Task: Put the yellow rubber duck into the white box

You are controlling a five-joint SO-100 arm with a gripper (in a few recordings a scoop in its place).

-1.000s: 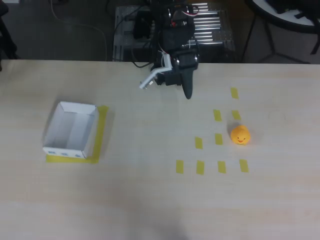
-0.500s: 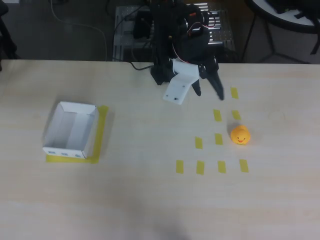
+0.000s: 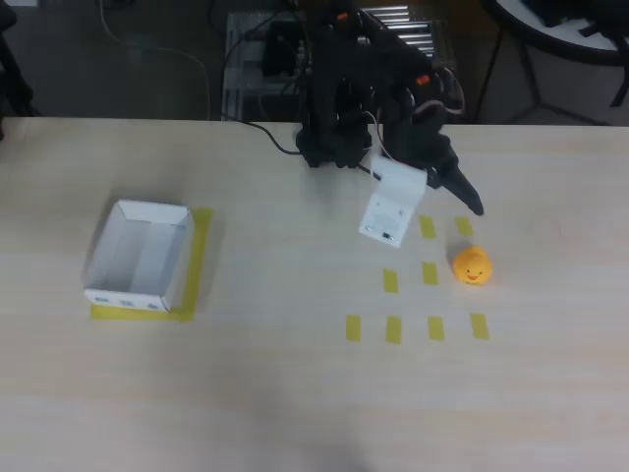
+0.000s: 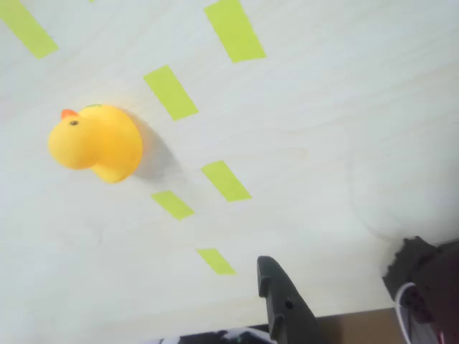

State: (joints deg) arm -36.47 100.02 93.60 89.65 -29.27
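The yellow rubber duck stands on the light wooden table at the right, among short yellow tape strips. In the wrist view the duck sits at the upper left, apart from the fingers. My black gripper hangs just above and behind the duck, its tip pointing toward it. In the wrist view the gripper is open with nothing between its fingers. The white box lies far off at the table's left, on a yellow tape rectangle.
Several yellow tape strips mark a grid around the duck. The arm's base stands at the table's far edge, with cables and a metal rack behind it. A chair base shows at the upper right.
The arm has swung right and reached out over the table, from near its base toward the duck. The gripper's jaws have parted. Duck and box have not moved.
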